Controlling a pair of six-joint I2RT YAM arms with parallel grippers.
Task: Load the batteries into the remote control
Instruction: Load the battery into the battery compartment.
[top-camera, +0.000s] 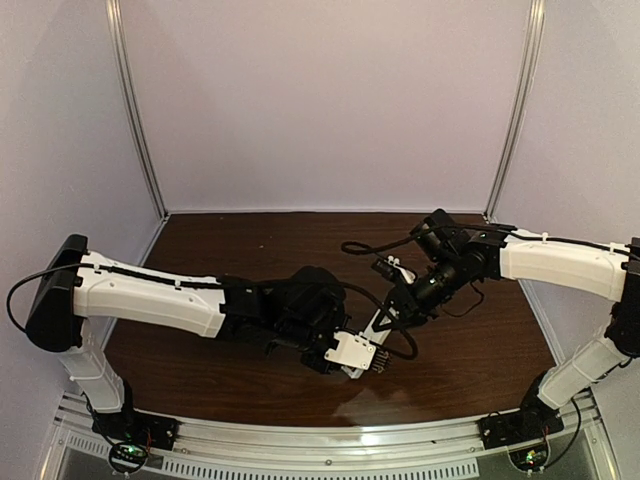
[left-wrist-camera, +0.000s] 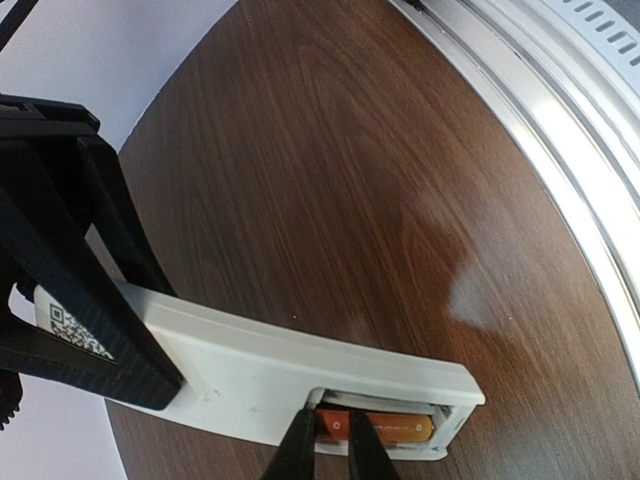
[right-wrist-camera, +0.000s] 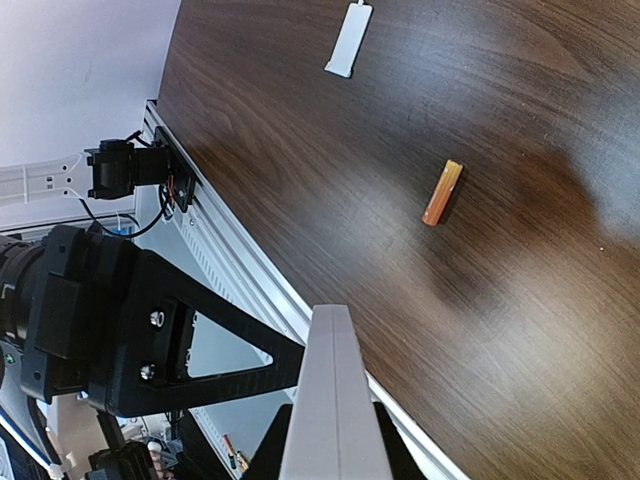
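The white remote control (left-wrist-camera: 260, 370) is held above the table with its battery bay open and facing up. One orange battery (left-wrist-camera: 400, 428) lies in the bay. My left gripper (left-wrist-camera: 332, 440) is almost closed, its two tips resting on that battery's near end. My right gripper (right-wrist-camera: 333, 450) is shut on the remote's other end (right-wrist-camera: 330, 390), and one of its black fingers (left-wrist-camera: 120, 330) shows in the left wrist view. A second orange battery (right-wrist-camera: 442, 193) lies loose on the table. In the top view both grippers meet at the remote (top-camera: 377, 322) near the table's front middle.
A small plain white cover plate (right-wrist-camera: 349, 40) lies on the dark wood table beyond the loose battery. The metal rail (left-wrist-camera: 560, 130) runs along the near table edge, close to the remote. The left arm's black wrist (right-wrist-camera: 120, 330) is right beside the remote.
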